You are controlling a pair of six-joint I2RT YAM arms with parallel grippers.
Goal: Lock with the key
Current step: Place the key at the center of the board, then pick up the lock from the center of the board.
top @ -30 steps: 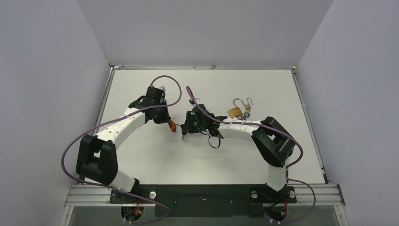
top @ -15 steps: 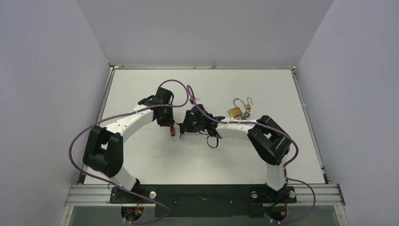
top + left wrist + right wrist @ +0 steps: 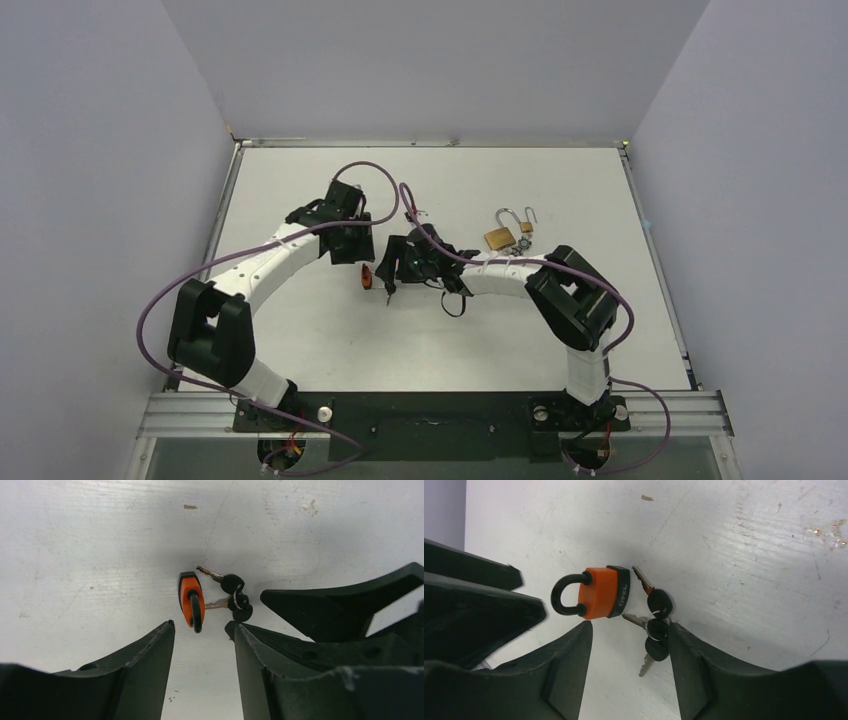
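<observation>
On my feed the white table carries both arms converging near its middle, and neither has anything in hand. The left gripper stands with its jaws well parted and empty, hanging over the shackle end of an orange padlock. The right gripper is just as wide open and empty, facing it from the other side. What matters to me is where the lock lies. It is the orange one with its black shackle closed, on the table, close to both grippers. From the overhead camera it sits just left of the right gripper, so both arms are near. A smaller brass padlock sits just beside a larger brass one at 2 o'clock. The keys are close too: a bunch of three black-headed keys on a ring, lying just beside the orange padlock's base. In the right wrist view they are at 3 o'clock from the gap's middle, close against that finger's inner edge. Their heads stack from 12 to 6 o'clock, and the blades fan toward 11, 9 and 7. I'd judge the keys come first, and the right gripper is better placed for them. The only writing I can read is on the orange padlock's black band, seemingly "OPEL".
</observation>
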